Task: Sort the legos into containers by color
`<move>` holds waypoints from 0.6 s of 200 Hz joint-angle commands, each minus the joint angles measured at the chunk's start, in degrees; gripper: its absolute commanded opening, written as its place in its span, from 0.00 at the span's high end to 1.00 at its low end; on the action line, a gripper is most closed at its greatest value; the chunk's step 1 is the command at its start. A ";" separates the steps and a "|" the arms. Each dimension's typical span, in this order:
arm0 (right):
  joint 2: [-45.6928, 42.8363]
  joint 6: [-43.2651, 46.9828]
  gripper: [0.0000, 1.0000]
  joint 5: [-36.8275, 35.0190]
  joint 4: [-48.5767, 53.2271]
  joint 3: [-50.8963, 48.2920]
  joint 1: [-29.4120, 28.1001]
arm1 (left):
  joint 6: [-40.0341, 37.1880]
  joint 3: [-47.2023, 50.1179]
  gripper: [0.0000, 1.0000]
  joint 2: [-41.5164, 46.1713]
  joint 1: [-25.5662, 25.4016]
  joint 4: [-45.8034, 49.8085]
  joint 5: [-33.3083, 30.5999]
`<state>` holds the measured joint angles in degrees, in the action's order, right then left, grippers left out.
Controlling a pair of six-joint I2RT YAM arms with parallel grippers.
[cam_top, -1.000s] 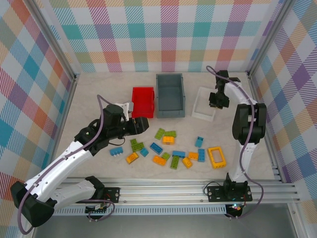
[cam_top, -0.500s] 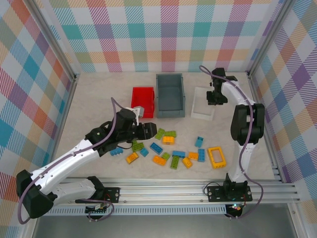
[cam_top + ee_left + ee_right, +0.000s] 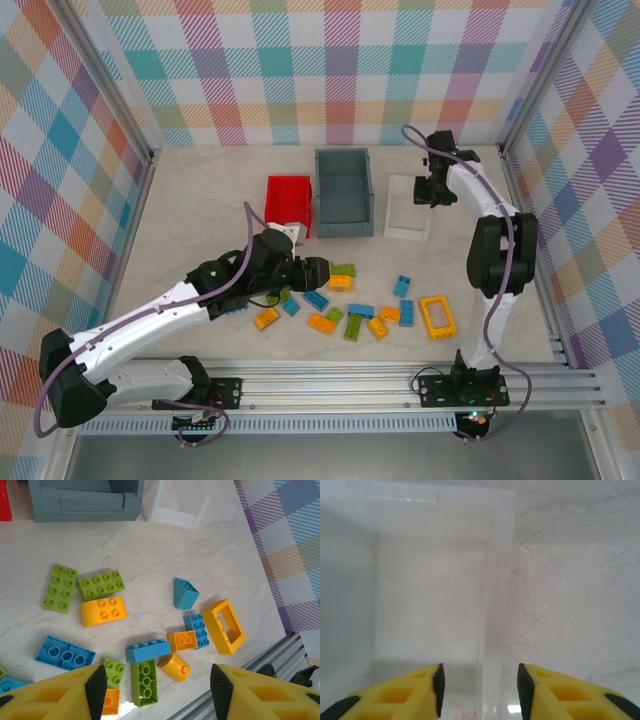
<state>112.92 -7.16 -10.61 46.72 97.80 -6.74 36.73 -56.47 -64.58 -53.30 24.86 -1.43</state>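
The legos lie loose in the middle of the table: an orange frame piece [image 3: 436, 316], blue bricks [image 3: 402, 286], green ones [image 3: 343, 270] and orange ones [image 3: 320, 323]. My left gripper [image 3: 318, 270] hovers open over the pile's left part. In the left wrist view its jaws [image 3: 158, 692] stand wide above a long blue brick [image 3: 148, 650], a green brick [image 3: 145, 681] and an orange cylinder [image 3: 176, 666], holding nothing. The red bin [image 3: 289, 203], grey bin [image 3: 344, 192] and white tray [image 3: 411, 208] stand behind. My right gripper [image 3: 432, 190] is open, straddling the tray's right wall [image 3: 495, 580] without holding it.
Plaid walls close in the table on three sides, with metal posts at the corners. An aluminium rail [image 3: 350, 380] runs along the near edge, also seen at the lower right of the left wrist view. Bare marble surface lies left of the red bin and right of the tray.
My left arm has swung right from beside the red bin to over the lego pile. My right gripper has shifted slightly back at the tray and opened from shut.
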 commanded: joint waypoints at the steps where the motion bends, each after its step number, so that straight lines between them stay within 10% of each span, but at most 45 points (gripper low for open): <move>1: -11.60 -9.08 0.53 2.01 1.30 -4.40 -0.19 | 1.17 -1.39 0.42 -0.98 -2.98 -1.50 -3.06; 77: -49.43 -35.33 0.54 4.49 4.43 -46.69 -11.04 | 5.04 6.94 0.42 -2.44 -20.72 -13.34 -17.89; 120: -54.06 -37.20 0.52 3.24 4.96 -58.20 -13.75 | 8.10 8.21 0.43 -6.19 -26.12 -15.88 -20.44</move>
<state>59.27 -40.77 -7.03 51.75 42.76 -19.88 42.54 -48.47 -69.08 -77.41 12.80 -17.39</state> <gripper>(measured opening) 0.479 0.576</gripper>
